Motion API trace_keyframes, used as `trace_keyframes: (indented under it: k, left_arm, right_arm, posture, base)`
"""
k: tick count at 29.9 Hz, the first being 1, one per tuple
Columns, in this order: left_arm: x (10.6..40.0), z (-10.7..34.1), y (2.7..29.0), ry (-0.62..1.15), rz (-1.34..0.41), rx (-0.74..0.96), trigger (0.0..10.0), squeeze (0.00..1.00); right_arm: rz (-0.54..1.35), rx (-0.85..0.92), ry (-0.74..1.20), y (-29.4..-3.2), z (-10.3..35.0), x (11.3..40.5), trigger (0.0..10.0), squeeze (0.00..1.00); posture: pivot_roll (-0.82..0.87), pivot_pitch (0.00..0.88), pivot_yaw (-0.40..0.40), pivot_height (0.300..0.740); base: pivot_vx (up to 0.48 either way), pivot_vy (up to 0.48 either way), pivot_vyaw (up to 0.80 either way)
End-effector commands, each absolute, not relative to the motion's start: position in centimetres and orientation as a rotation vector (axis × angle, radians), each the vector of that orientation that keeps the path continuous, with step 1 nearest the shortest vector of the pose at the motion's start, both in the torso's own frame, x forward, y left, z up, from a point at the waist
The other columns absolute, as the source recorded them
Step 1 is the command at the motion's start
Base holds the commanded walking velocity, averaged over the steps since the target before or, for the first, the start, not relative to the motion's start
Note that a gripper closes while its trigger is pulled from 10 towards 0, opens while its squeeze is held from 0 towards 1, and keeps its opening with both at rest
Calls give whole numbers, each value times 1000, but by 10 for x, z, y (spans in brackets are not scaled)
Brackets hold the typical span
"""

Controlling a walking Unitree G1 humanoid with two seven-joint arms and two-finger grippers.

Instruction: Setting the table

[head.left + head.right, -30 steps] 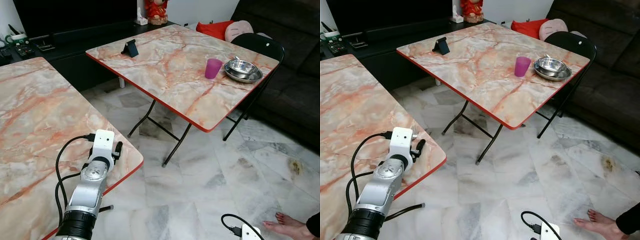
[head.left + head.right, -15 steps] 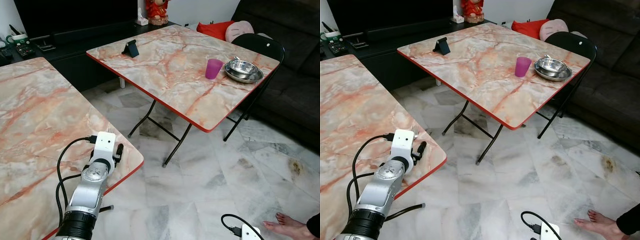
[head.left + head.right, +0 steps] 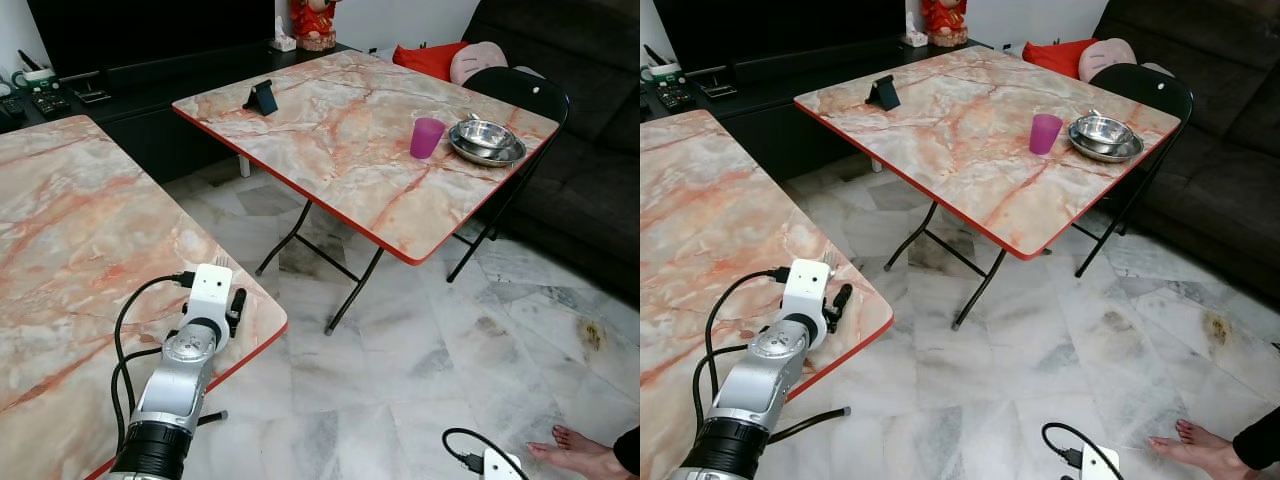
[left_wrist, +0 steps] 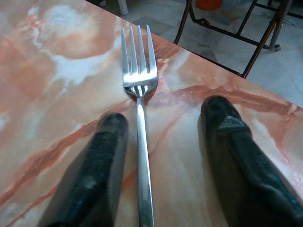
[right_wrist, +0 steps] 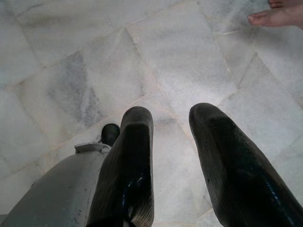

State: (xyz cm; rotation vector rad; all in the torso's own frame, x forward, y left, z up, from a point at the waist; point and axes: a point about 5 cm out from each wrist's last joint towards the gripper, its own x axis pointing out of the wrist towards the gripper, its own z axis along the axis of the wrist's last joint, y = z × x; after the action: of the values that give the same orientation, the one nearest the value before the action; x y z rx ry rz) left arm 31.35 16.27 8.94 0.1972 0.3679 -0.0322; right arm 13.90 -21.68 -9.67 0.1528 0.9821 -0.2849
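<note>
- Here, the left gripper (image 4: 163, 142) is held low over the corner of the near marble table (image 3: 60, 250), its two black fingers spread apart.
- A silver fork (image 4: 140, 127) is seen lying flat on that table between the fingers (tines pointing toward the table's edge); neither finger appears to touch it, though the blur near the handle leaves this uncertain.
- The right gripper (image 5: 170, 127) is hung beside the robot over the pale marble floor (image 5: 94, 56), its fingers parted and nothing between them.
- A person's bare foot (image 3: 580, 450) is shown on the floor at the right.
- On the far folding table (image 3: 330, 130) a pink cup (image 3: 427, 137) is placed just beside a steel plate (image 3: 487, 150) carrying a steel bowl (image 3: 483, 131).
- A small dark phone stand (image 3: 263, 97) is set near that table's far left corner.
</note>
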Motion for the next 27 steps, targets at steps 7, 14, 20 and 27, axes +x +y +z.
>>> trace_keyframes:
  k: [7, 14, 20, 27]
  left_arm:
    - [303, 68, 161, 485, -52, 176, 0, 0]
    - [304, 70, 161, 471, -40, 169, 0, 0]
    - [306, 73, 162, 454, -27, 165, 0, 0]
    - [307, 78, 162, 413, -16, 163, 0, 0]
  right_arm:
    - [-289, 140, 986, -222, -96, 139, 10000, 0]
    - [-290, 138, 986, -223, -96, 139, 10000, 0]
    - [-289, 137, 986, -223, -95, 139, 10000, 0]
    - [-288, 134, 987, -223, -95, 139, 10000, 0]
  posture:
    - [117, 0, -100, 740]
    - [117, 0, -101, 740]
    - [117, 0, -102, 740]
    - [116, 0, -103, 740]
  base:
    - [0, 0, 0]
    - [0, 0, 0]
    - [0, 0, 0]
    - [0, 0, 0]
